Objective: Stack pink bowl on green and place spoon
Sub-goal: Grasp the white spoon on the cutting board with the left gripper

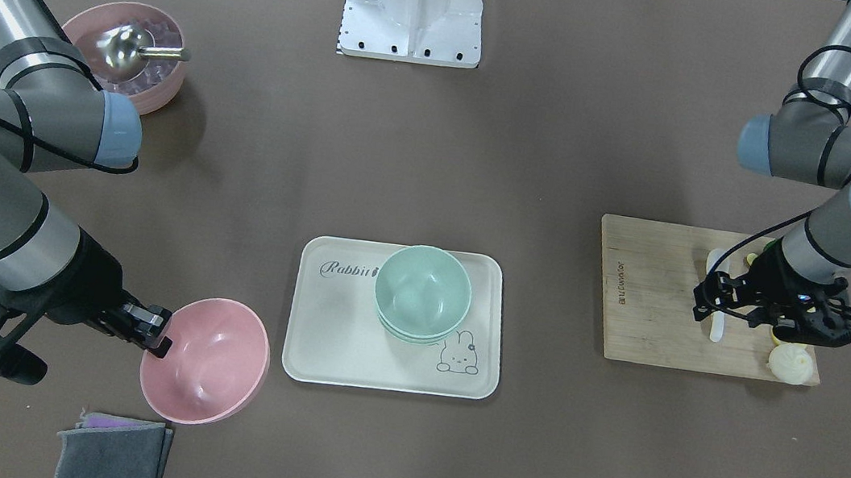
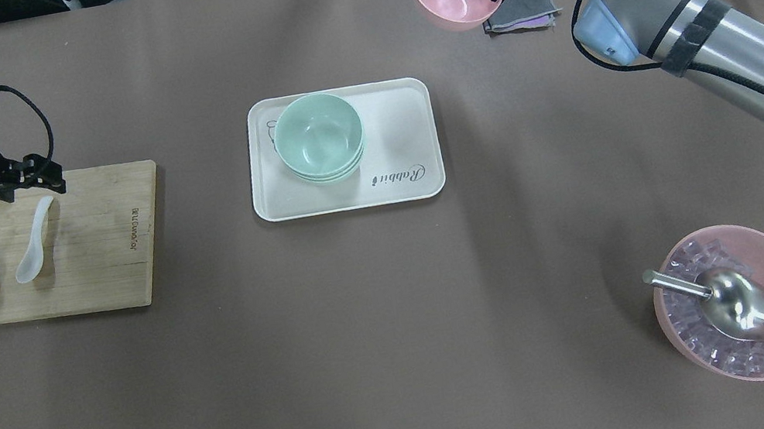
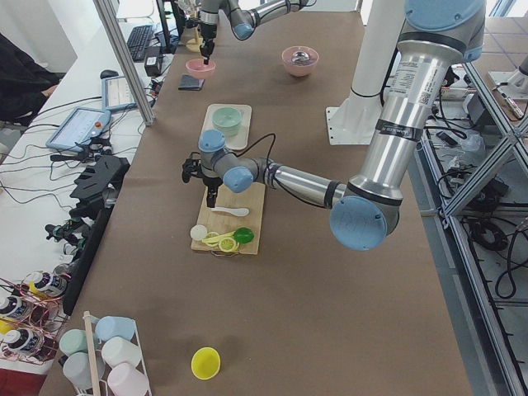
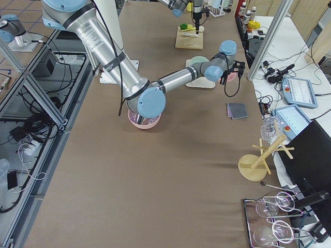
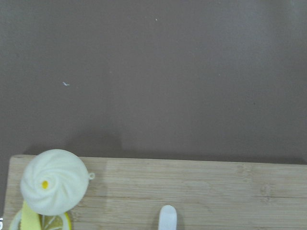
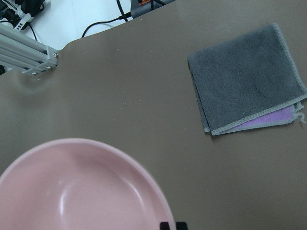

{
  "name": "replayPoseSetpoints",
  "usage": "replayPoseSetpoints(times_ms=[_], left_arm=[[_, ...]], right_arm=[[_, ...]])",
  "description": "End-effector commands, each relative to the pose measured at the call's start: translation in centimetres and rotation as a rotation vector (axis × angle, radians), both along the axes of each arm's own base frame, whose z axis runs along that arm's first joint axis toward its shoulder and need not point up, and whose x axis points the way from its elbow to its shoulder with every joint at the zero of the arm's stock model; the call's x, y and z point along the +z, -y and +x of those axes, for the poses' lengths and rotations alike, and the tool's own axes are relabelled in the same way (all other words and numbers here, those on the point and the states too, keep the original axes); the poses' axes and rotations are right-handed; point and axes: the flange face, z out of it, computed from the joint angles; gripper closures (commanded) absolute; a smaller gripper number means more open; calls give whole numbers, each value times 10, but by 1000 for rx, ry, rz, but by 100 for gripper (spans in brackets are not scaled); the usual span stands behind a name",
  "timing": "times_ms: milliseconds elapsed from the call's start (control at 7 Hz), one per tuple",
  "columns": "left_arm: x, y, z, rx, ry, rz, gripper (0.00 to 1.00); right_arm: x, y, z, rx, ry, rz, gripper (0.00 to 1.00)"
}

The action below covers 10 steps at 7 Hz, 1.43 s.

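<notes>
Grey cloth lies nearest, beside the pink bowl pinched at its rim by the right end effector, which should next carry it over the green bowls on the tray; the left end effector, spread wide, hovers by the white spoon on the cutting board.

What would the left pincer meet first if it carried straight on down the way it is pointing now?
Most likely the handle of the white spoon, which lies on the cutting board just under the left pincer; depth is hard to judge.
</notes>
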Motion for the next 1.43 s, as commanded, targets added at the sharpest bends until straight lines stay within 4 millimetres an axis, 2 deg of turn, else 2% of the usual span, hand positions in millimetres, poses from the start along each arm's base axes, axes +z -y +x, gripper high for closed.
replayPoseSetpoints(times_ms=[0, 143, 286, 571, 714, 857, 1143, 1286], left_arm=[[14, -12, 12, 10, 27, -1, 22], [17, -15, 10, 18, 24, 15, 23], [30, -23, 4, 20, 24, 18, 23], [32, -24, 5, 21, 15, 27, 30], [34, -26, 10, 30, 18, 26, 40], [32, -29, 16, 40, 16, 28, 54], [31, -30, 15, 39, 14, 30, 91], [38, -35, 12, 41, 20, 22, 96]], right_arm=[[-2, 0, -1, 1, 3, 2, 100], [-2, -1, -2, -1, 3, 2, 100], [-2, -1, -2, -2, 2, 3, 100], [-1, -2, -4, -5, 2, 4, 100], [-1, -2, -4, -5, 2, 3, 100], [-1, -2, -5, -6, 2, 3, 100], [-1, -2, -5, -6, 2, 2, 100], [-1, -2, -5, -6, 2, 3, 100]])
